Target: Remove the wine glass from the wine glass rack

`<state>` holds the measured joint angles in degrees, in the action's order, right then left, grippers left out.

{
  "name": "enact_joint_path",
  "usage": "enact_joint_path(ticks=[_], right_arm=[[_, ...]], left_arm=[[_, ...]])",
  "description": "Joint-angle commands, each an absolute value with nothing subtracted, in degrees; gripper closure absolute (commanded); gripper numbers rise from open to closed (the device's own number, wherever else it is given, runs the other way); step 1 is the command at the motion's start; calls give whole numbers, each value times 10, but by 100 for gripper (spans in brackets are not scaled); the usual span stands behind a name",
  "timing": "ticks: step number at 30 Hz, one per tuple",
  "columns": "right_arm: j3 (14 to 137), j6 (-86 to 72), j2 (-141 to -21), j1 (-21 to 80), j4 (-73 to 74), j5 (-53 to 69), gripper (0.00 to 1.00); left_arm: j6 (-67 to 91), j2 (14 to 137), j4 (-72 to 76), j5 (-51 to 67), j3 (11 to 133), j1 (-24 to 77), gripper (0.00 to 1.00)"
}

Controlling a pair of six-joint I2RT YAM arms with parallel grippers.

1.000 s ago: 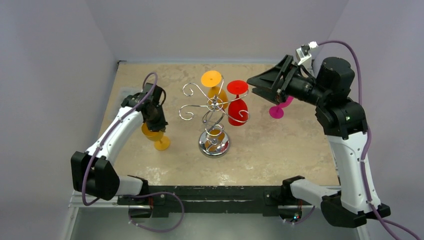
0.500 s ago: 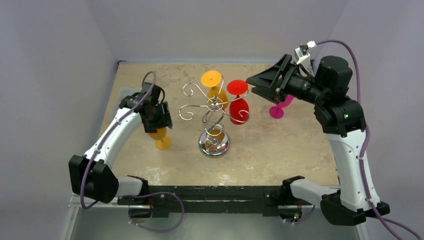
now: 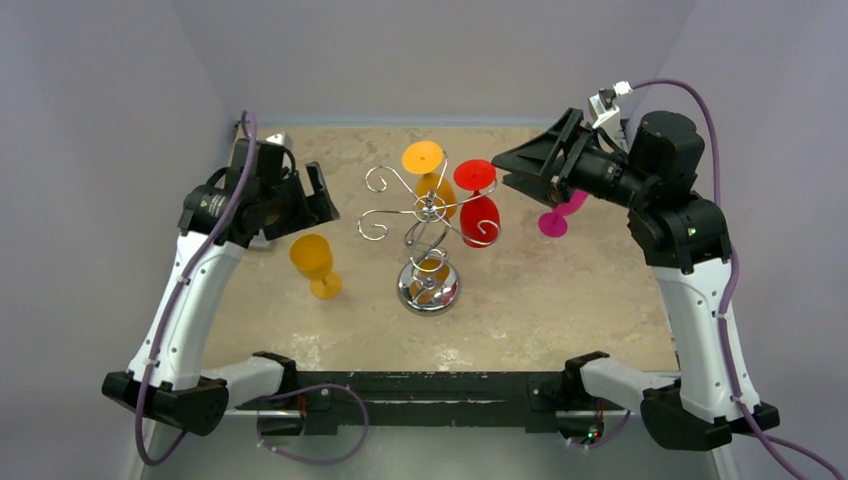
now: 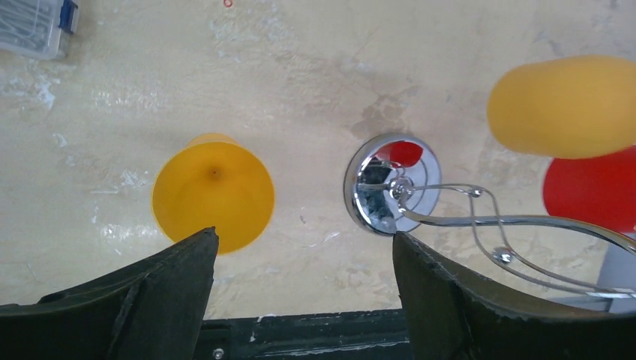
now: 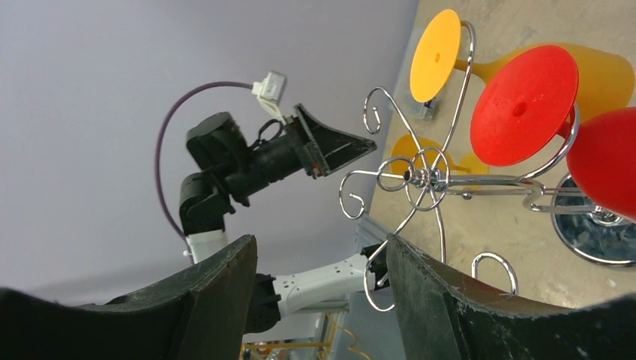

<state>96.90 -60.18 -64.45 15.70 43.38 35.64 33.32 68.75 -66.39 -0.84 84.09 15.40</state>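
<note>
The chrome wine glass rack [image 3: 428, 232] stands mid-table, with an orange wine glass [image 3: 431, 178] and a red wine glass [image 3: 478, 212] hanging upside down from its arms. Another orange wine glass [image 3: 314, 262] stands upright on the table left of the rack. My left gripper [image 3: 310, 200] hovers open above and behind it, holding nothing. In the left wrist view that glass [image 4: 214, 191] is seen from above, beside the rack's base [image 4: 394, 184]. My right gripper [image 3: 503, 168] is open, level with the red glass's foot [image 5: 525, 105] and just right of it.
A magenta glass [image 3: 555, 220] stands on the table at the right, partly hidden under my right gripper. A small clear box [image 4: 34, 26] lies at the table's back left corner. Grey walls close in the table on three sides.
My left gripper opened, let go of the orange glass and drew up and back to the left. The glass now stands alone on the table. The right arm barely moved.
</note>
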Motion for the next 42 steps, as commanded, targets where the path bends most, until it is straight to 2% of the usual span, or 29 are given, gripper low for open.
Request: enact_joint_path(ticks=[1, 7, 20, 27, 32, 42], right_arm=[[996, -579, -651, 158, 436, 366, 37], [1020, -559, -663, 158, 458, 366, 37], [1096, -519, -723, 157, 601, 298, 40], [1106, -543, -750, 154, 586, 284, 44], [1136, -513, -787, 124, 604, 288, 48], [1103, -503, -825, 94, 565, 350, 55]], left_arm=[[323, 661, -707, 19, 906, 150, 15], [330, 634, -718, 52, 954, 150, 11], [352, 577, -670, 173, 1007, 150, 11], [372, 557, -621, 244, 996, 150, 12], [387, 543, -609, 257, 989, 150, 12], [396, 519, -607, 269, 981, 150, 12]])
